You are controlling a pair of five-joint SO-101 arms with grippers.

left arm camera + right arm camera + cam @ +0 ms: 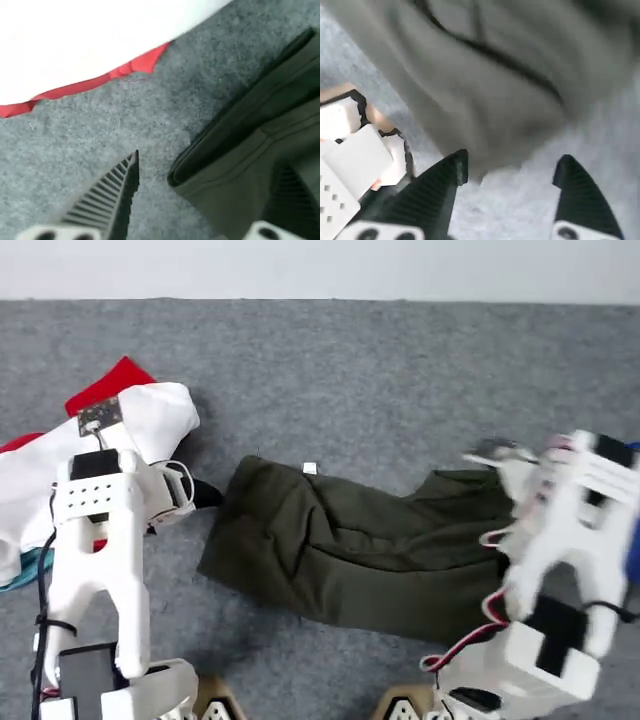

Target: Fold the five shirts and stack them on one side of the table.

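Observation:
An olive green shirt [350, 550] lies crumpled across the middle of the grey table. My left gripper [203, 496] sits just off its left edge. In the left wrist view the left gripper [210, 167] is open, and the shirt's folded corner [240, 150] lies between the fingers, against one of them. My right arm [560, 520] hangs over the shirt's right end. Its gripper [512, 165] is open just above the carpet, at the edge of the olive cloth [485, 75], with nothing held.
A white shirt [150, 420] lies over a red one [110, 385] at the far left, with a teal edge [20, 575] showing under them. Both arm bases [210, 700] stand at the front edge. Bare grey carpet [400, 380] stretches behind the olive shirt.

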